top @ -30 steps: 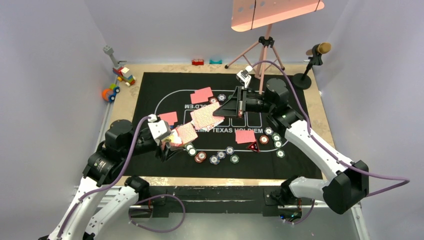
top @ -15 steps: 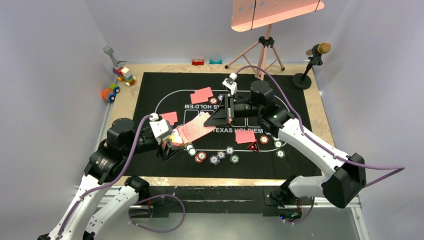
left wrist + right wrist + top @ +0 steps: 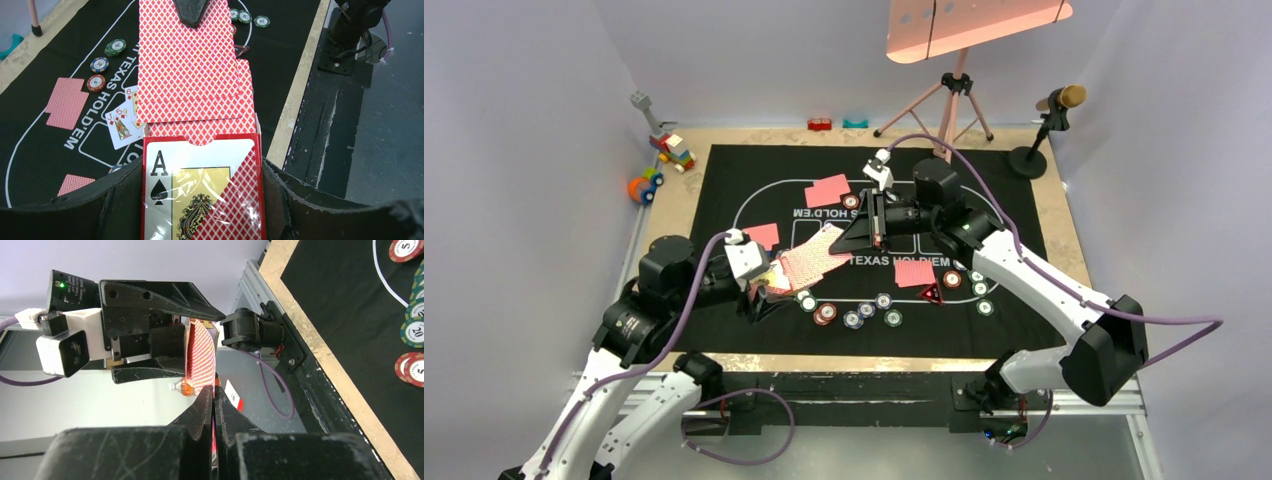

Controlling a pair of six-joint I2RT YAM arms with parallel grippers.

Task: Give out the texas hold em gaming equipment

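Red-backed card: drawn partway out of the card box, about 8 o'clock from the centre of the mat in the overhead view. Your right gripper reaches in from 2 o'clock with its fingers pressed together on the card's far end. A thin pinch at the tip probably lets the card slide out lengthwise, though it bows. A second card sits offset beneath it, and you cannot tell whether the pinch takes one card or more.

Card box: ace of spades on its face, mouth turned toward 2 o'clock. Your left gripper is clamped on its two long sides and holds it above the mat. This likely keeps the mouth facing the other arm and stops the box following the pull.

Dealt cards: face down at 11, 9 and 4 o'clock, well apart, as if one lot per seat.

Face-up cards: a jack and another face card, overlapping on the mat just beside the drawn card in the left wrist view.

Chips: a loose row along 6 o'clock, a cluster at 3 o'clock and a few near 12 o'clock. They are not grouped by seat, so sharing them out looks unfinished.

Triangle marker: red, just beside the 4 o'clock card.
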